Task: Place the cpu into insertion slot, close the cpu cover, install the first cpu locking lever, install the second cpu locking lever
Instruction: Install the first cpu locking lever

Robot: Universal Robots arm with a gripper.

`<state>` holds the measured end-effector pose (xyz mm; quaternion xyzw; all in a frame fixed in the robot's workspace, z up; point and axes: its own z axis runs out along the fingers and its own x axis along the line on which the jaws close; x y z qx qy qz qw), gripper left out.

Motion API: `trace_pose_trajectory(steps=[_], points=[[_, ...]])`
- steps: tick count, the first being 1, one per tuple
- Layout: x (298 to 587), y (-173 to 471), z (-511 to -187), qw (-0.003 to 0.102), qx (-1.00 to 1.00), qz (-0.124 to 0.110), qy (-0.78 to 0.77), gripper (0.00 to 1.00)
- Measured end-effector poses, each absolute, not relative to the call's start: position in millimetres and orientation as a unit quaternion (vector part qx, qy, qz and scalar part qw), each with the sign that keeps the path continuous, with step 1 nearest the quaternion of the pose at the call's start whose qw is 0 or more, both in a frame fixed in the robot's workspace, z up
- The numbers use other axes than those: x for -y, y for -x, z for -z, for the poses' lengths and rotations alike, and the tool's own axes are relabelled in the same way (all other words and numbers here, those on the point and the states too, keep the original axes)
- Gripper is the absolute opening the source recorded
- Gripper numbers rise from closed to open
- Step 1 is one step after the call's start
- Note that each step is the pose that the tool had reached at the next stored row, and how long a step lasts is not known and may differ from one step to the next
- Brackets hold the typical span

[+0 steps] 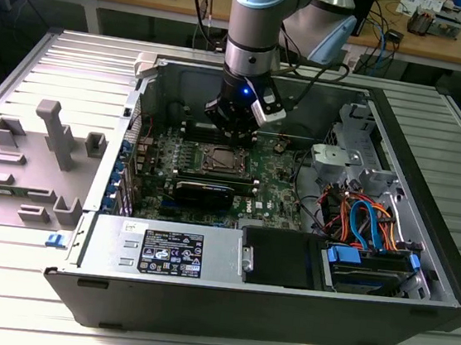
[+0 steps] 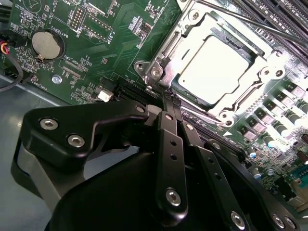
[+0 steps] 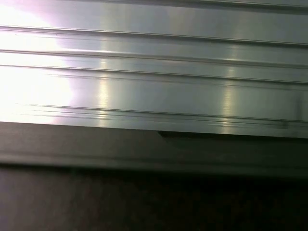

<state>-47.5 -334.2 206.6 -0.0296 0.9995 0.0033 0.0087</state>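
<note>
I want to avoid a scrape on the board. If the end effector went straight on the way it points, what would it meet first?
Most likely the near edge of the cpu cover, lying closed over the cpu; the end effector points at that corner, though depth is unclear.

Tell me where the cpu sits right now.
The cpu lies in the motherboard socket under the closed cover, just beyond the pincer in the second wrist view.
</note>
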Motion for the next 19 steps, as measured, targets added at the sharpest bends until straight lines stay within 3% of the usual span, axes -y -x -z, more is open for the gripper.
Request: trace_pose_trajectory(steps=[19], points=[[334.3, 45.2, -208.0, 0.009, -1.000, -0.003, 0.030, 0.11]])
